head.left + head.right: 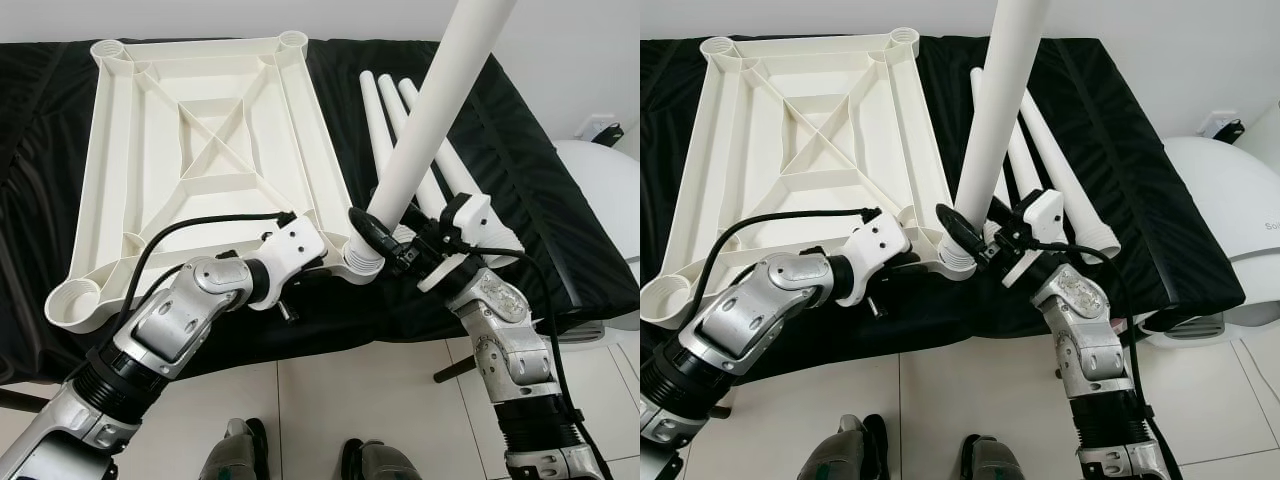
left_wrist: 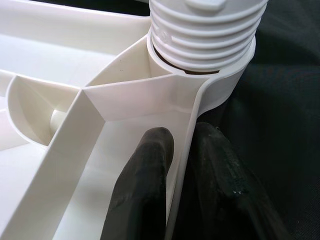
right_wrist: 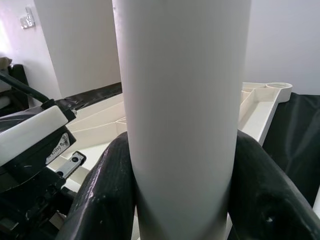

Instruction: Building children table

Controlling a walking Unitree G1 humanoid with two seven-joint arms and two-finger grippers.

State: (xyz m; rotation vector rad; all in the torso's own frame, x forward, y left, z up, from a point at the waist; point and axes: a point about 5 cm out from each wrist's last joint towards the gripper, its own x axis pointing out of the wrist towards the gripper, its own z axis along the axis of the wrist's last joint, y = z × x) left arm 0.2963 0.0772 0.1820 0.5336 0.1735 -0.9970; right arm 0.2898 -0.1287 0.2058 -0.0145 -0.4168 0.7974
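A white plastic tabletop lies upside down on a black cloth, ribs up, with a round socket at each corner. A white table leg stands upright with its threaded end in the near right socket. My right gripper is shut on that leg just above the socket; its black fingers hug the tube on both sides. My left gripper is shut on the tabletop's side wall right beside that socket, one finger inside the rim and one outside.
Three more white legs lie side by side on the black cloth right of the tabletop. A white rounded object stands at the far right. White tiled floor lies below, with my feet at the bottom edge.
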